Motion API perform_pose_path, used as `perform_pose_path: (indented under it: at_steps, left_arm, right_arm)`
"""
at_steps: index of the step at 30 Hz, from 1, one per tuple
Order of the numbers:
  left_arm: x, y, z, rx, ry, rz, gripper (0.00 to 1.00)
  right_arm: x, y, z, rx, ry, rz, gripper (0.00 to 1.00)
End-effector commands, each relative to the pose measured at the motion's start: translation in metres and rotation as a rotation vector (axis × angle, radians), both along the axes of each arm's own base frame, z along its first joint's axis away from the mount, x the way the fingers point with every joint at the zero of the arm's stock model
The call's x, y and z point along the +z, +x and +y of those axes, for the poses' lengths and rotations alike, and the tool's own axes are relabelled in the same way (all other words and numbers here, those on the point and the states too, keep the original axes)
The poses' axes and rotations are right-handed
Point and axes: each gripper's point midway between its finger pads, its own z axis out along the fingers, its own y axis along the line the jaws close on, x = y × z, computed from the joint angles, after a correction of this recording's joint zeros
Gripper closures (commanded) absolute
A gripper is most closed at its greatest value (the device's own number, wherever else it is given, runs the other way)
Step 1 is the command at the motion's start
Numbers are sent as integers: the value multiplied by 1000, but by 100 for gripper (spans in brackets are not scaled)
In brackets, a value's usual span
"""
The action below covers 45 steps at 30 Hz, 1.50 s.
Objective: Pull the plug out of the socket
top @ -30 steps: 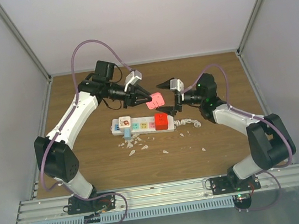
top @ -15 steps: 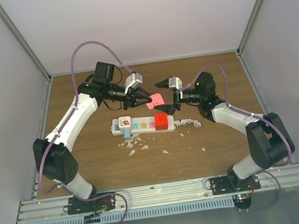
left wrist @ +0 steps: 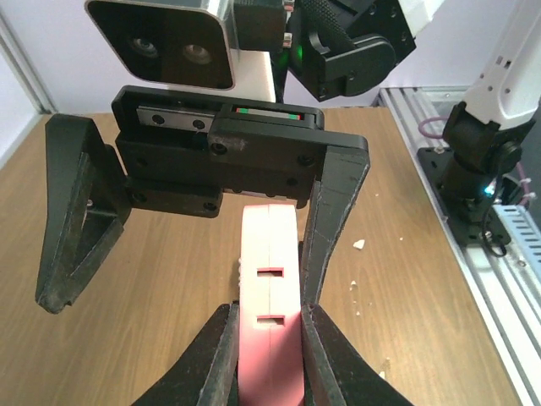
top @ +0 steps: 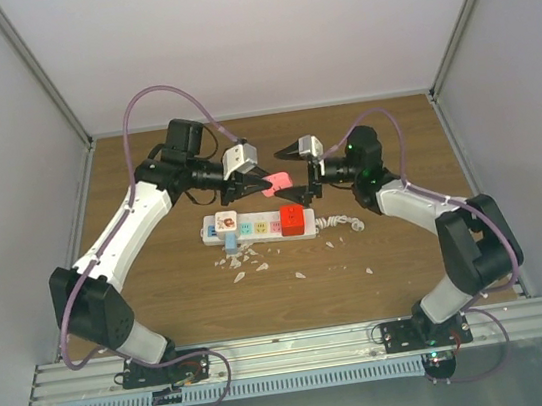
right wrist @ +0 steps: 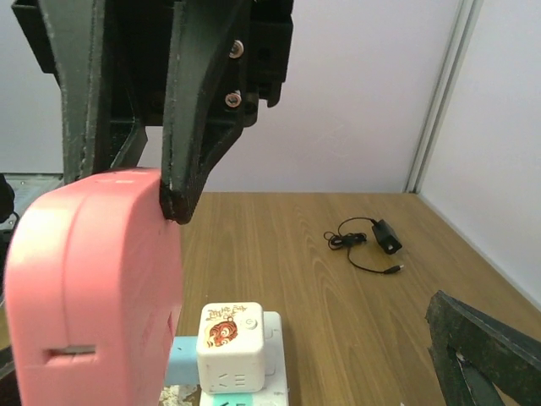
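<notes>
One socket point(top: 257, 228), three plugs: pink plug point(top: 276, 181), red plug point(top: 294, 219), white plug point(top: 226, 221)

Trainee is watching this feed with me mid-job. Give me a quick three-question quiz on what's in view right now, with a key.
1. True or false: the pink plug is seated in the power strip.
2. Fill in the blank: the right gripper, close beside the pink plug, has its jaws ____.
3. What holds the pink plug? A) the left gripper B) the right gripper C) neither

Key: 1 false, it is lifted clear of the strip; 2 open; 3 A.
</notes>
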Motion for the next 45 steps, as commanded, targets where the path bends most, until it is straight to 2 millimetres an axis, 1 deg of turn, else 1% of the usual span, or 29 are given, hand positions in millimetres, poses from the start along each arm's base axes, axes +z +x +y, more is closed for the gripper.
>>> perform_pose_path:
  at_steps: [1,6,9,13,16,20,25,28,33,36,39,40,42,45]
  left_arm:
    - [-23,-41,-4,-74,57,121,100]
    - [-28,-34,-4,-46,69,117,100]
    - [-25,-18,4,21,30,156,100]
    - [-21,12,24,126,-9,181,100]
    - [-19,34,46,209,-25,185,100]
    - [-19,55,76,301,-29,188,100]
    - [-30,71,117,428,-19,194,100]
    - [-40,80,145,525,23,151,100]
    - [-55,102,219,781,104,71,100]
    - [-67,107,259,917,184,28,100]
    - [-85,107,291,1008,274,2,100]
    - [-94,106,298,1025,302,-9,100]
    - [-105,107,310,1055,363,-40,99]
    - [-114,114,332,1123,451,-105,98]
  right_arm:
    - [38,34,-7,-137,56,-83,0]
    - [44,36,-7,-143,60,-84,0]
    - [50,31,-6,-123,67,-91,0]
    - [48,15,-3,-63,45,-107,0]
    - [45,3,-3,-25,26,-112,0]
    - [41,-10,-6,-1,-3,-128,0]
    - [37,-17,-11,-25,-47,-131,0]
    - [30,-18,-17,-48,-85,-118,0]
    - [19,-13,-34,-101,-166,-61,0]
    - [12,-6,-50,-156,-202,-9,0]
    - [6,-2,-66,-192,-246,7,0]
    - [3,-1,-70,-204,-262,13,0]
    - [3,0,-76,-224,-277,13,0]
    - [6,1,-78,-242,-283,7,0]
